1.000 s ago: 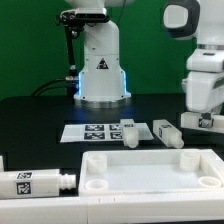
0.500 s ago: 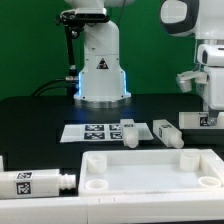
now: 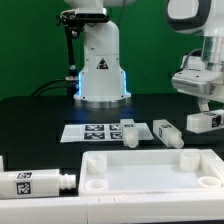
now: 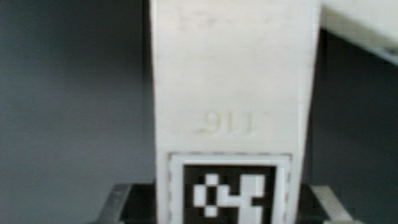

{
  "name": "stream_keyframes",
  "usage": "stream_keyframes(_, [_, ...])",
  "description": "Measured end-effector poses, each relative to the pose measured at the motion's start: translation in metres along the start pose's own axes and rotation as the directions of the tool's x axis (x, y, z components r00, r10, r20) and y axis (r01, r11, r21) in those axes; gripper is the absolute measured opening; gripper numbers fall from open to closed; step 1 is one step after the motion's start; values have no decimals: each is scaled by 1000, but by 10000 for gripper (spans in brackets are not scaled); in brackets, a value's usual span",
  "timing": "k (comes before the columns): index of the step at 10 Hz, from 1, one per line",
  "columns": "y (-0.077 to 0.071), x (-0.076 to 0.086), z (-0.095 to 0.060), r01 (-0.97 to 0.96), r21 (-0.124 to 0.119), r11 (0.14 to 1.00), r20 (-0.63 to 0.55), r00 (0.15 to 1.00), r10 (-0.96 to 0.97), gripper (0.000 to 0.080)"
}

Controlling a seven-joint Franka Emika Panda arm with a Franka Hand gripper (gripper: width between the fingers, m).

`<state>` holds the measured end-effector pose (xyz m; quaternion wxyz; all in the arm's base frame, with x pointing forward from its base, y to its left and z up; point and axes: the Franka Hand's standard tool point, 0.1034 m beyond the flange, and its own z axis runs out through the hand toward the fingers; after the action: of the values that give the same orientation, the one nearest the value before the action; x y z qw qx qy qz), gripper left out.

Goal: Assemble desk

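Note:
The desk's white tabletop panel (image 3: 150, 170) lies at the front of the black table, recessed side up. My gripper (image 3: 205, 110) hangs at the exterior view's right, shut on a white square leg (image 3: 205, 121) held above the table. In the wrist view that leg (image 4: 231, 90) fills the frame, its tag showing, with my gripper (image 4: 228, 205) clamped round its middle and a finger (image 4: 128, 200) on each side. Two more legs (image 3: 128, 132) (image 3: 167, 132) lie behind the panel. Another leg (image 3: 35, 183) lies at the front left.
The marker board (image 3: 92, 131) lies flat behind the panel, next to the two lying legs. The robot's white base (image 3: 100, 70) stands at the back centre with a cable to its left.
My wrist has turned and shifted slightly at the exterior view's right while it holds the leg. The leg stays at about the same height. The other parts have not moved.

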<state>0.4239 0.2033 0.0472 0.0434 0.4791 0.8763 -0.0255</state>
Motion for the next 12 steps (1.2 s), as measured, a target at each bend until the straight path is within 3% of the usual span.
stream_keyframes(2, [-1, -4, 1, 74, 0, 997, 15, 997, -74, 284])
stream_keyframes(3, [-3, -3, 3, 204, 13, 979, 28, 979, -204, 284])
stream_keyframes(5, [-9, 4, 11, 510, 78, 856, 30, 857, -514, 284])
stream_keyframes(10, [-14, -7, 15, 708, 116, 697, 40, 697, -715, 285])
stream_keyframes(11, [-21, 0, 22, 725, 168, 668, 20, 675, -737, 285])
stream_keyframes(12, [-25, 9, 30, 702, 192, 686, 9, 698, -716, 285])
